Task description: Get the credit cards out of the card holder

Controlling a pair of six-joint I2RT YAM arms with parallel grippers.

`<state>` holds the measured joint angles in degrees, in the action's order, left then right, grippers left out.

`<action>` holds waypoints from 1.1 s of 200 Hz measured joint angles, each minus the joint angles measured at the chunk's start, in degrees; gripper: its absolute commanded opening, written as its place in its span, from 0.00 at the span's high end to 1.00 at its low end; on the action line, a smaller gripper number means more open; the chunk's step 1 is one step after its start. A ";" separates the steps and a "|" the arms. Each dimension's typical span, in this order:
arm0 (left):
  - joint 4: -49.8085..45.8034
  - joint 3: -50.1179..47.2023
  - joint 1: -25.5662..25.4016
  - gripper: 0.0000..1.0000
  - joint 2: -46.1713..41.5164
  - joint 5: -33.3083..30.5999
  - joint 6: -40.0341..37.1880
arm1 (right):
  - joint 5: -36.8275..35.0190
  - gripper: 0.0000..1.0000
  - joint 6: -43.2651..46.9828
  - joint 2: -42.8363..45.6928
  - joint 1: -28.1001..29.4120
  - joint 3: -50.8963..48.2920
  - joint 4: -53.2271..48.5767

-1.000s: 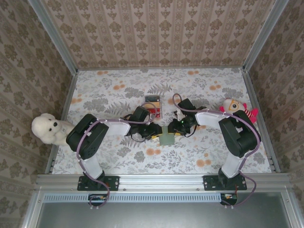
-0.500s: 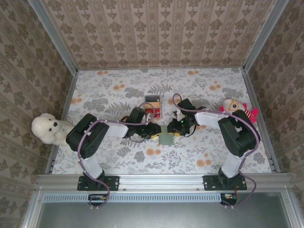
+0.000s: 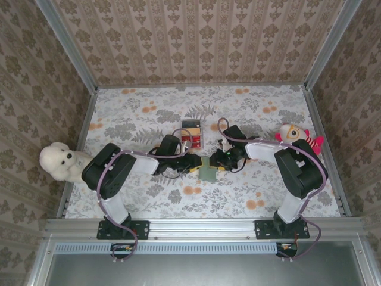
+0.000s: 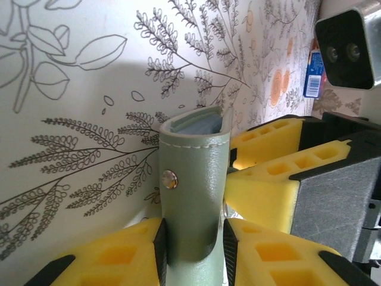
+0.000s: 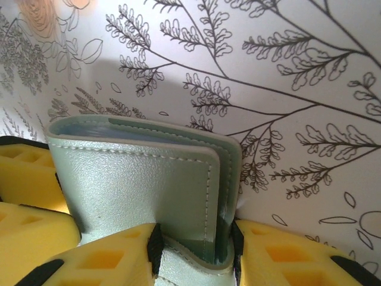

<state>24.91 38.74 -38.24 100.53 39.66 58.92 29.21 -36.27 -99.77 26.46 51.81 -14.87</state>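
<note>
The left gripper (image 4: 193, 238) and right gripper (image 5: 195, 244) both pinch the holder (image 3: 208, 173). It looks light and bendy; hold its edges.

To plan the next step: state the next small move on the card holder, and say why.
Probably loosen the right claw and re-pinch one panel alone, so the fold can be spread. The card holder is folded shut. The left claw and the right claw both clamp its full thickness from opposite sides, and the bluish edges inside barely peek out, too little to grab.
</note>
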 measured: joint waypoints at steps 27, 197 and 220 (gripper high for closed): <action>-1.18 0.00 0.04 0.68 -2.01 0.31 -0.66 | 0.48 0.62 -0.24 0.09 0.00 -0.07 1.25; -3.69 2.16 -0.46 0.68 -2.99 2.51 -3.69 | 2.95 0.61 -3.65 2.45 -0.96 -2.71 5.88; -5.92 2.95 -0.72 0.74 -2.99 2.29 -4.74 | 2.95 0.61 -3.63 2.75 -0.98 -2.71 5.77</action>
<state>18.98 41.69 -38.96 97.54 41.95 54.17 32.16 -39.90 -97.01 25.47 49.10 -9.10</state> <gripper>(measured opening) 0.295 0.387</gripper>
